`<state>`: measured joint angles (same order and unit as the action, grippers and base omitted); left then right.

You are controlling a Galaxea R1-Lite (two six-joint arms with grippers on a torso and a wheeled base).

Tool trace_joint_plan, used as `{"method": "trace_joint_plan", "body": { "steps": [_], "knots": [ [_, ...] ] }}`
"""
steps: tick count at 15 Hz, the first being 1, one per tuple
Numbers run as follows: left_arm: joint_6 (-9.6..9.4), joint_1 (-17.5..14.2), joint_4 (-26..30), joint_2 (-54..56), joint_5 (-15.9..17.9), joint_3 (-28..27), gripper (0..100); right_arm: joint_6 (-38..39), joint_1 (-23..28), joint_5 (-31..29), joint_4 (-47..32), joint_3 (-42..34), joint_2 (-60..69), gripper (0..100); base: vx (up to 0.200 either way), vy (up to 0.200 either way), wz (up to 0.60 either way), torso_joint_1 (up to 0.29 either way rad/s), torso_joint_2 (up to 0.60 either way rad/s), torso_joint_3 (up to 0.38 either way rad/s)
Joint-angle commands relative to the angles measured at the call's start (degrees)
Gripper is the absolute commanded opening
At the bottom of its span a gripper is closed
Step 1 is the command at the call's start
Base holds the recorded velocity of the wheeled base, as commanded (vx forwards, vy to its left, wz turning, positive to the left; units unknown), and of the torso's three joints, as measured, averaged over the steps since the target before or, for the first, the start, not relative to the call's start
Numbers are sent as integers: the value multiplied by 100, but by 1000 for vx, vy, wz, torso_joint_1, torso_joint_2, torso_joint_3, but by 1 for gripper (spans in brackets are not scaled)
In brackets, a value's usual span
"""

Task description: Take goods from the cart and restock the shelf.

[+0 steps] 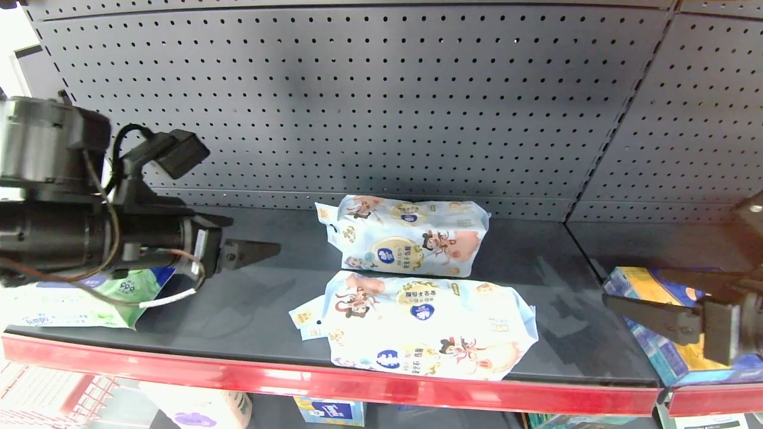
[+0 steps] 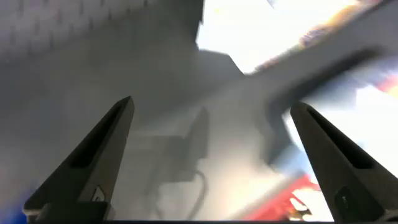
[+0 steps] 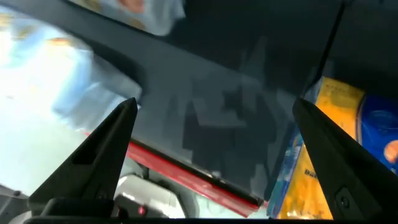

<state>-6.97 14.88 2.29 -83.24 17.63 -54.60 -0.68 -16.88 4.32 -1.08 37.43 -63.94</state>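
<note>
Lying flat, two pale cartoon-printed packs (image 1: 411, 235) (image 1: 426, 325) share the shelf (image 1: 250, 310).

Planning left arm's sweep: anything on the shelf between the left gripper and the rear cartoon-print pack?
No. Head view shows bare shelf between left gripper and rear pack.

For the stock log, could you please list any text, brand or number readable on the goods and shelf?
No text reads clearly.
Rear cartoon pack: print too small to read.
Front cartoon pack: print too small to read.
Green-and-white pack: lettering blurred, partly hidden.
Blue-and-yellow box: print unreadable.
Red shelf strip: no text.
</note>
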Motion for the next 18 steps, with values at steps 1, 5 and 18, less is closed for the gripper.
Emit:
{"method": "trace_joint_plan", "body": {
  "steps": [1,5,18],
  "knots": [
    [618,-21,-1,1767,-154,1039,100,51,-34,-115,-23,81,-1033,100,0,0,0,0,0,0],
    [847,-21,8,2426,-304,1444,100,42,-307,-150,-58,46,-1358,100,0,0,0,0,0,0],
    [856,-21,-1,2769,-304,1734,100,51,-1221,-229,12,186,-1710,100,0,0,0,0,0,0]
  ]
}}
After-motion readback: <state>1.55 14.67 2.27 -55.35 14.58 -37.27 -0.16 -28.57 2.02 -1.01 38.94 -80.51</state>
